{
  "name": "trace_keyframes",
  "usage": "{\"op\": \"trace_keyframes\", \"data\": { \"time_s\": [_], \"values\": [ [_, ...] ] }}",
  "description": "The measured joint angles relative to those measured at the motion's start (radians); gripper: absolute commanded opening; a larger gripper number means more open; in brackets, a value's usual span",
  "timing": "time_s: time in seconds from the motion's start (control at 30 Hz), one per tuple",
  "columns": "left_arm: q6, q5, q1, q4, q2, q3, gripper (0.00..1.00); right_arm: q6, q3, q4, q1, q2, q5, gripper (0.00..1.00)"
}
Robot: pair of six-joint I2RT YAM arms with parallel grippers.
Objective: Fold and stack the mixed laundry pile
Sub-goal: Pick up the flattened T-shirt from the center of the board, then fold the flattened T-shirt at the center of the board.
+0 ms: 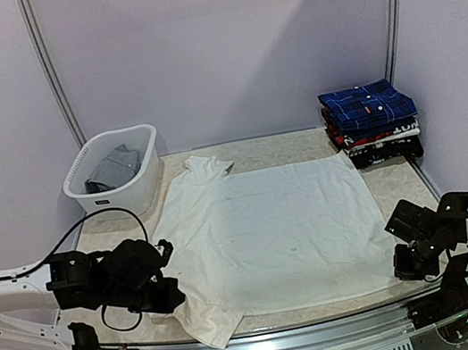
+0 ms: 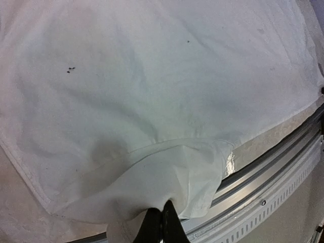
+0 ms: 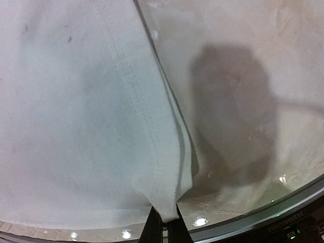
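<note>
Right at the near edge, the left gripper (image 2: 161, 229) has its two fingers pressed together on a bunched bit of the white shirt (image 1: 287, 220), at the shirt's near left corner. It looks like a sleeve, but I can't be sure. The right gripper (image 3: 163, 229) is pinched shut on the near right corner, where the stitched hem comes to a point. Both corners sit close to the metal rail (image 2: 273, 177) that runs along the front of the table (image 1: 399, 187). The shirt lies flat and spread out in the middle of the table. Its long way goes from left to right, and the rest of it stretches away from both grippers toward the back. Each arm is nearest to its own corner. I think the next move is to adjust this near edge in place and then let go of it. Nothing lies on top of the shirt, so nothing looks to be in the way. Farther back on the left is a white basket (image 1: 107, 200) with a grey garment (image 1: 115, 169) inside it. The shirt's far left bit lies just beside the basket. Far back on the right is a stack of folded clothes (image 1: 382, 138) with a blue plaid shirt (image 1: 367, 103) on top, close to the shirt's far right corner.
</note>
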Motion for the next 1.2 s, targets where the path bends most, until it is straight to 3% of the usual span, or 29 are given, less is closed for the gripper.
{"op": "trace_keyframes", "data": {
  "time_s": [0.77, 1.2],
  "values": [
    [0.132, -0.216, 0.020, 0.003, 0.166, 0.177, 0.00, 0.136, 0.093, 0.091, 0.000, 0.082, 0.276, 0.00],
    [0.166, -0.291, 0.025, -0.100, 0.135, 0.274, 0.00, 0.127, 0.161, 0.131, 0.000, 0.159, 0.247, 0.00]
  ]
}}
